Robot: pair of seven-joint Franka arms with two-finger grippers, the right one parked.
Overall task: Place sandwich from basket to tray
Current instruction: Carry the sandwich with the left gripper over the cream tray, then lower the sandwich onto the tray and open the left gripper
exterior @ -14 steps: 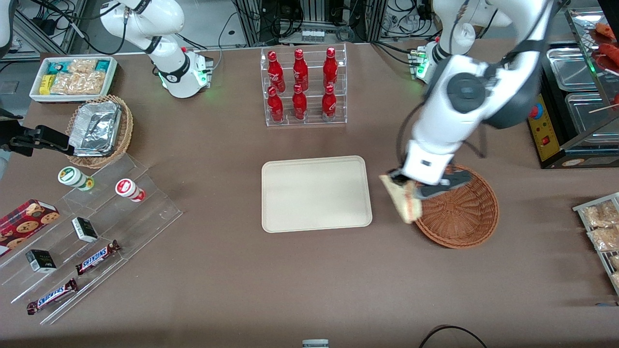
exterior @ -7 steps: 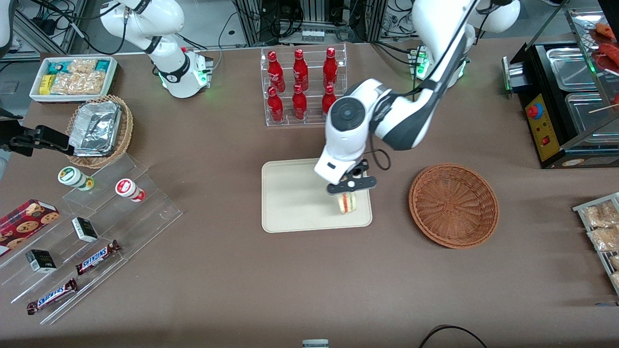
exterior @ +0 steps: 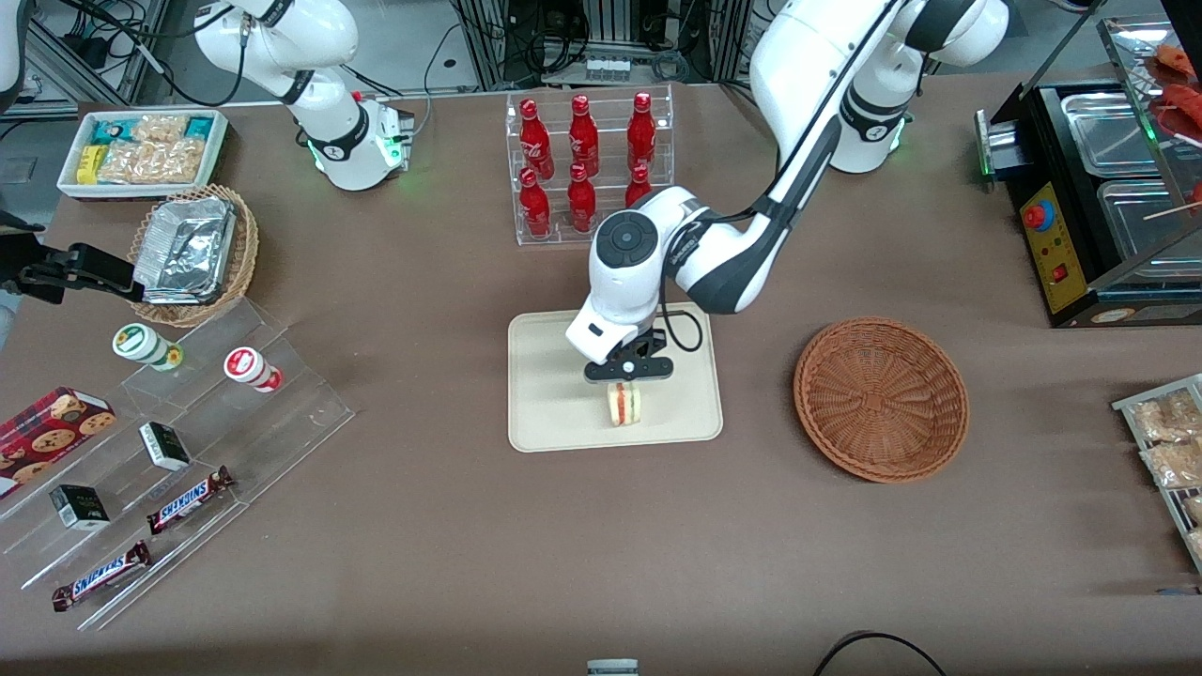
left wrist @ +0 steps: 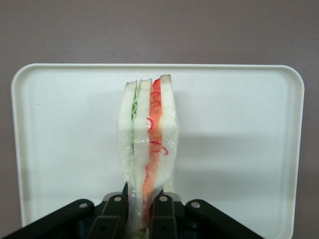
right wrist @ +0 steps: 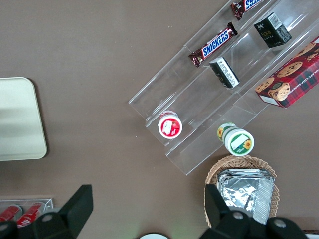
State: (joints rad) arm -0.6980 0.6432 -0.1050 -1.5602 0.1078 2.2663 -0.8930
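brown table (exterior: 470, 582), metal frame racks and cables (exterior: 610, 38) along back

The working arm (exterior: 808, 113) wore glossy white shells with dark grey joints; a thin black cable looped beside its black two-finger gripper (exterior: 626, 371).

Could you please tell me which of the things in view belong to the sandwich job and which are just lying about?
Belonging to the job:
- sandwich, held by the shut pincer over the tray
- tray
- basket, with nothing in it

Just lying about:
- rack of red bottles
- Snickers bars
- cookie box
- basket of foil trays
- bin of snack packets
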